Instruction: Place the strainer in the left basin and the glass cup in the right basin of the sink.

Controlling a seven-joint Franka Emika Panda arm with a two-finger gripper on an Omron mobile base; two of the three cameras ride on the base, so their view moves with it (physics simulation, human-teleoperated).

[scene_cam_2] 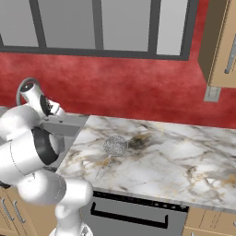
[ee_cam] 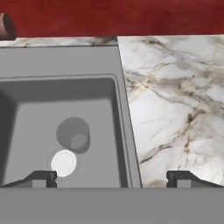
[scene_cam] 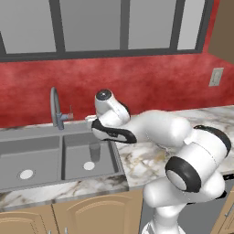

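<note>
You see the glass cup standing upright on the floor of the right basin, just beside the round pale drain. In the hand view the same cup appears from above as a clear ring, next to the drain and apart from the basin walls.

The gripper hangs above the basin's right-hand rim — its two dark fingertips are spread wide apart, with nothing between them. One tip sits over the basin, the other over the marble counter.

The strainer lies on the counter to the right of the sink, well apart from both basins; its thin handle points toward the counter's front edge. You can see the mesh bowl resting on the marble — whether it sits mouth up or mouth down cannot be told.

The left basin shows its own pale drain across the divider. The curved grey faucet rises at the sink's back edge, before the red wall. The arm reaches leftward from the base over the counter toward the sink.
</note>
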